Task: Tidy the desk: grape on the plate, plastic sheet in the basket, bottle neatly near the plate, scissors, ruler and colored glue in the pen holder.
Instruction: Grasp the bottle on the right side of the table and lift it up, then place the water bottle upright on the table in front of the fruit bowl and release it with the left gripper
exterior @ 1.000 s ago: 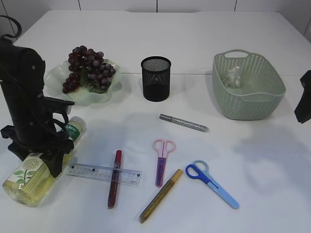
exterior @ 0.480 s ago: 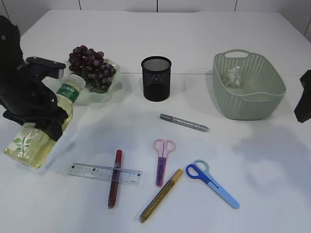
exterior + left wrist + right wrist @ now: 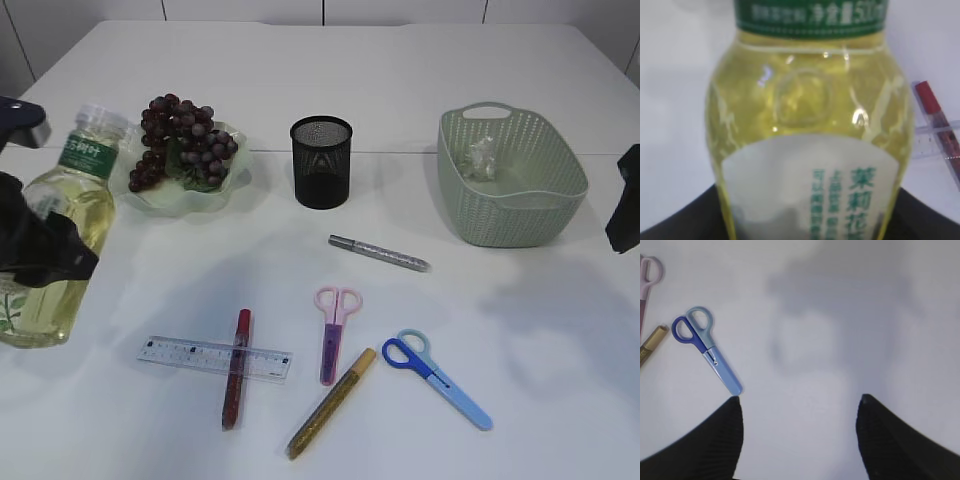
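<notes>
We have the bottle [image 3: 58,225] clamped in our left gripper [image 3: 35,255] at the far left of the table [image 3: 400,90], still well tilted, its white cap leaning toward the plate [image 3: 215,195]. The black jaws wrap its lower body around the label (the left wrist view shows little else but yellow liquid and green print).

What matters next, we judge, is that the plate with the grape [image 3: 180,140] lies to the right of the bottle and slightly farther back, close by, so only a short carry that way, a turn upright and a straight set-down on the base is needed. Its long axis is still well off vertical, so much turning remains.

Our right gripper [image 3: 799,405] hangs with jaws apart and empty over bare table, near the blue scissors [image 3: 705,347], well apart from the bottle; the left arm is plainly the one for this move.
</notes>
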